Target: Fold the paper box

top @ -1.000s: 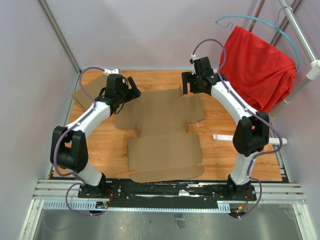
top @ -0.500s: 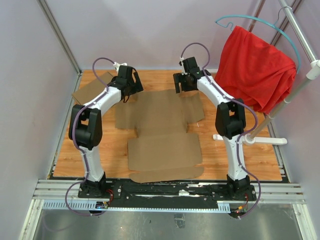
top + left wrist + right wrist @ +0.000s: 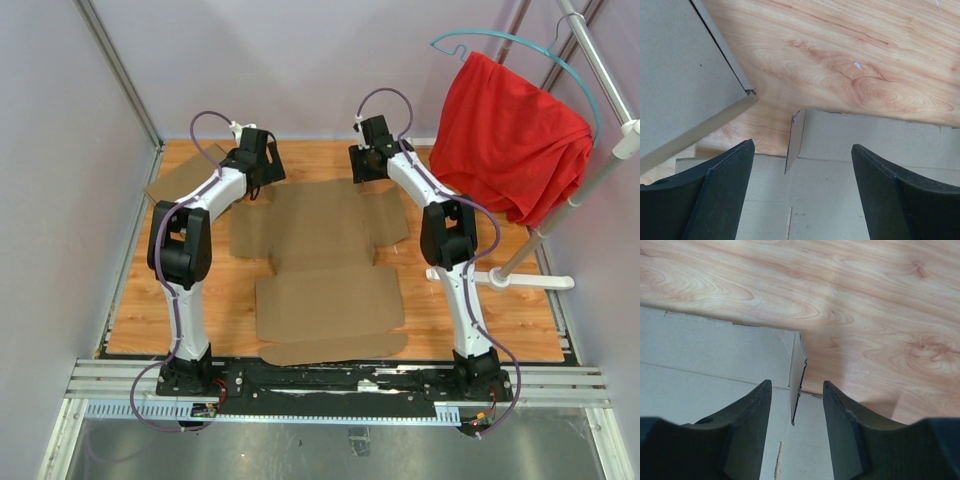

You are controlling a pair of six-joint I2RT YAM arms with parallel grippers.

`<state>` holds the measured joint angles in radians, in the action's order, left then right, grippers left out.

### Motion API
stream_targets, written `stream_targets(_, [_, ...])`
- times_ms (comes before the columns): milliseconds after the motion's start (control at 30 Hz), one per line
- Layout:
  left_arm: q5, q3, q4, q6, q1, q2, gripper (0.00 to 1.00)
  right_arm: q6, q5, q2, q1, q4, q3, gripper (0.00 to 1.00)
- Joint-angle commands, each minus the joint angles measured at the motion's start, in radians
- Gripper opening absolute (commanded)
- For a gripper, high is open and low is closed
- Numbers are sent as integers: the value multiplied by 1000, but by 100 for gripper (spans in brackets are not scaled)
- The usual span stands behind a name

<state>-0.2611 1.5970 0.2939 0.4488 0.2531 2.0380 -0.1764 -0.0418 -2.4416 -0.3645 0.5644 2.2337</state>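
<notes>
The paper box point(image 3: 325, 265) lies as a flat brown die-cut sheet in the middle of the wooden table. My left gripper point(image 3: 262, 178) hovers at its far left corner. In the left wrist view the left gripper point(image 3: 802, 150) is wide open, with a small raised tab point(image 3: 795, 137) between the fingers, nearer the left one. My right gripper point(image 3: 362, 172) is at the sheet's far right corner. In the right wrist view the right gripper point(image 3: 796, 387) is open with a narrower gap. A raised tab point(image 3: 798, 367) stands between its fingers, touching neither.
A second brown cardboard piece point(image 3: 178, 180) lies at the far left and shows in the left wrist view point(image 3: 685, 80). A red cloth point(image 3: 510, 130) hangs on a rack at the right. The rack's white base bar point(image 3: 500, 281) rests on the table.
Both arms have stretched out toward the far edge of the sheet. The grippers moved inward and down onto the raised tabs at its far corners.
</notes>
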Motion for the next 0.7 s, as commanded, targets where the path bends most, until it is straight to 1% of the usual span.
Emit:
stream_targets(0, [-4,-1,-22,-16,-5,-6,84,-7,-15,-34,12,-5,43,45])
stream_targets(67, [4,-6,-27,-16,-5,-11,84,-8,-11,-43,13,-8,51,41])
stream_targets(100, [11,-12,-34,-16,-5,-15,84,-7,-10,-47,13,-12,53,37])
stream_targets(133, [16,-18,-42,-18,-5,-19,84,-8,-11,-49,14,-18,55,31])
stream_targets(167, [17,-24,-47,-18,-5,-23,84,-6,-10,-52,14,-22,57,23])
stream_targets(233, [17,-32,-51,-20,-5,-30,84,-1,-7,-56,17,-28,61,2])
stream_targets(300, [19,-39,-56,-23,-5,-39,84,3,3,-47,18,-52,42,1])
stream_targets(400, [41,-64,-78,-35,-5,-74,84,13,3,17,18,-167,-73,1])
stream_targets(433, [44,-78,-90,-38,-5,-92,84,14,3,50,18,-222,-135,1])
stream_targets(567, [46,-152,-147,-49,-5,-184,83,15,1,207,17,-526,-415,1])
stream_targets(667, [30,-212,-182,-50,-5,-264,82,0,15,306,18,-709,-579,1])
